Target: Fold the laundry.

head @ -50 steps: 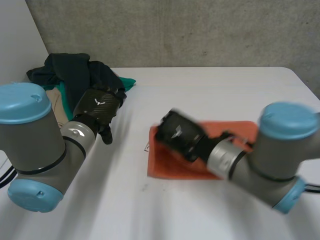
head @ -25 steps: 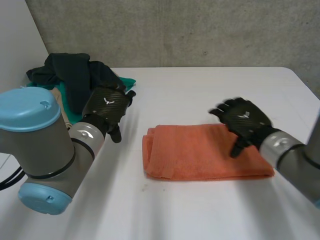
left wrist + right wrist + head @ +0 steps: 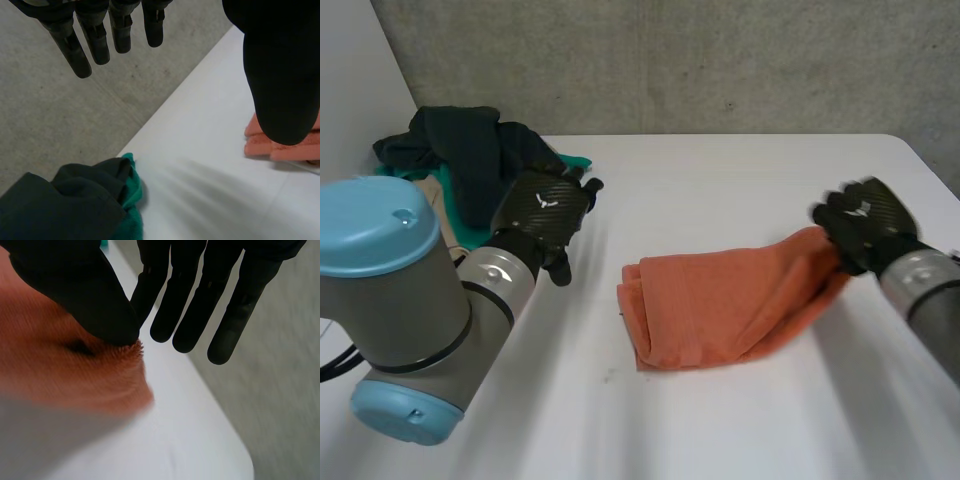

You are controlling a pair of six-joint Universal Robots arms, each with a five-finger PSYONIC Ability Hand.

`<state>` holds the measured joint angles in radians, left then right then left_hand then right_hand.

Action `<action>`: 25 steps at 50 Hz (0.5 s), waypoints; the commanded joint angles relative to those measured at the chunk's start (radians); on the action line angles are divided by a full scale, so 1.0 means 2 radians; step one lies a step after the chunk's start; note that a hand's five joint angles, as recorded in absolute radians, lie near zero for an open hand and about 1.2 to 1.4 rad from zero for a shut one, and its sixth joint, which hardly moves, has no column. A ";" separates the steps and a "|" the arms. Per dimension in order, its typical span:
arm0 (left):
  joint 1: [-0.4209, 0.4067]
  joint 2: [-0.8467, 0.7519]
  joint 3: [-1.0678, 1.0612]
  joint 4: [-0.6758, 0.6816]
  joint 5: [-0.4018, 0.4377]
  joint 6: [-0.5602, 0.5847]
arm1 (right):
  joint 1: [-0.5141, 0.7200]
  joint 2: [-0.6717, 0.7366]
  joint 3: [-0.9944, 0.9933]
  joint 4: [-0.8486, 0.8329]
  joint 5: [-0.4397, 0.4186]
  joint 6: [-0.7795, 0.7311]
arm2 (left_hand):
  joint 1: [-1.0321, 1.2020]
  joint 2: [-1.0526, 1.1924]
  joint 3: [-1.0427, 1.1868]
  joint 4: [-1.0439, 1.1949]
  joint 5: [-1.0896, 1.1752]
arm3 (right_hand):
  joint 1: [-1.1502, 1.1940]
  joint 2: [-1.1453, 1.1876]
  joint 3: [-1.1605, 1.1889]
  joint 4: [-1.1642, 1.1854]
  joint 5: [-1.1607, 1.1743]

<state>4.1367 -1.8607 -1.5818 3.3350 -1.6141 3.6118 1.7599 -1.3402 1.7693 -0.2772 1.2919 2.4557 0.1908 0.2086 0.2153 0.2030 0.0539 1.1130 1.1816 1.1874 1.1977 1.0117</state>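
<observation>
An orange towel [image 3: 720, 305] lies folded in the middle of the white table [image 3: 740, 170], its right end raised off the surface. My right hand [image 3: 860, 225] holds that right end. In the right wrist view the thumb [image 3: 75, 285] pinches the towel's edge [image 3: 60, 365] against a finger while the other fingers stay straight. My left hand [image 3: 545, 210] hovers to the left of the towel, open, with its fingers [image 3: 95, 30] straight and holding nothing. The towel's left end [image 3: 260, 142] shows just past the left hand's thumb.
A heap of laundry sits at the table's back left: a dark garment [image 3: 470, 150] on top of a green cloth [image 3: 575, 162] and a beige piece [image 3: 435, 205]. Beside the left hand lie the dark garment [image 3: 65, 200] and the green cloth [image 3: 131, 200]. A concrete wall [image 3: 720, 60] stands behind the table.
My right hand has swung from the towel's left part to its right end, pinched it and lifted it, skewing the towel. My left hand has drifted slightly to the right.
</observation>
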 commanded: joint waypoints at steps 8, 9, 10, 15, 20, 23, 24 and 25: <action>0.006 0.015 -0.012 0.001 0.000 -0.027 | 0.219 0.132 -0.052 0.003 -0.083 0.035 | -0.008 -0.017 -0.020 -0.014 -0.027 | 0.142 0.107 0.104 0.099 0.105; 0.006 0.014 -0.011 0.000 0.000 -0.032 | 0.220 0.146 -0.058 0.006 -0.083 0.037 | -0.008 -0.017 -0.020 -0.014 -0.027 | 0.142 0.107 0.104 0.099 0.105; 0.006 0.014 -0.009 0.000 0.000 -0.036 | 0.220 0.151 -0.061 0.008 -0.083 0.039 | -0.008 -0.017 -0.020 -0.014 -0.027 | 0.142 0.107 0.104 0.099 0.105; 0.006 0.008 0.008 0.001 0.001 -0.058 | 0.217 0.147 -0.067 0.004 -0.088 0.071 | -0.008 -0.017 -0.020 -0.014 -0.027 | 0.025 -0.009 -0.012 -0.017 -0.012; -0.001 -0.008 0.035 0.000 -0.001 -0.066 | 0.181 0.083 -0.069 0.000 -0.072 0.125 | -0.008 -0.017 -0.020 -0.014 -0.027 | -0.353 -0.387 -0.390 -0.396 -0.390; -0.008 -0.011 0.045 0.000 -0.003 -0.066 | 0.159 0.050 -0.069 0.004 -0.041 0.151 | -0.008 -0.017 -0.020 -0.014 -0.027 | -0.469 -0.504 -0.506 -0.512 -0.506; -0.010 -0.012 0.047 0.000 -0.003 -0.066 | 0.143 0.039 -0.069 0.007 -0.012 0.173 | -0.008 -0.017 -0.020 -0.014 -0.027 | -0.469 -0.504 -0.506 -0.512 -0.506; -0.014 -0.012 0.048 0.000 -0.003 -0.067 | 0.135 0.034 -0.070 0.010 0.000 0.183 | -0.008 -0.017 -0.020 -0.014 -0.027 | -0.469 -0.504 -0.506 -0.512 -0.506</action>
<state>4.1345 -1.8726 -1.5163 3.3351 -1.6171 3.4785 2.1307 -1.1525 1.6304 -0.2728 1.1566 2.6984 0.1908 0.2086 0.2153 0.2030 0.0539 0.2683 0.2676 0.2767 0.2772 0.0936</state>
